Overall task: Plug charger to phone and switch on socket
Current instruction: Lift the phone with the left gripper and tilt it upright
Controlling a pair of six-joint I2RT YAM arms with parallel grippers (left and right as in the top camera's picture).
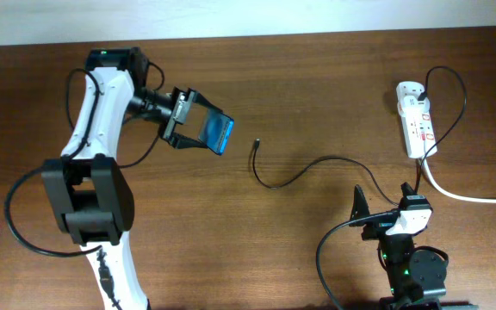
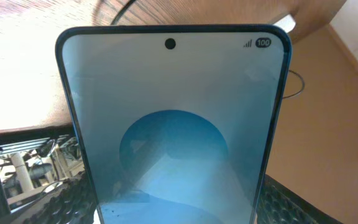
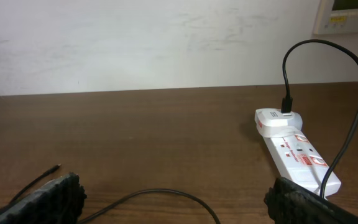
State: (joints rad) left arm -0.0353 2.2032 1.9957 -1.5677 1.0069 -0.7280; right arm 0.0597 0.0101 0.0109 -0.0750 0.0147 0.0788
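My left gripper (image 1: 198, 131) is shut on the phone (image 1: 217, 132), a slim black-edged phone with a blue screen, and holds it tilted above the table at the left; the screen fills the left wrist view (image 2: 173, 130). The charger cable (image 1: 304, 171) lies on the table in a curve; its plug tip (image 1: 256, 144) lies free, just right of the phone. The cable also shows in the right wrist view (image 3: 160, 194), its tip at the left (image 3: 56, 167). The white socket strip (image 1: 418, 122) lies at the far right (image 3: 297, 154). My right gripper (image 1: 384, 217) is open and empty near the front edge.
A white adapter (image 3: 278, 118) sits in the strip's far end with the black cable rising from it. The strip's thick white cord (image 1: 472, 196) runs off to the right edge. The wooden table (image 1: 317, 86) spreads between the arms. A pale wall stands behind.
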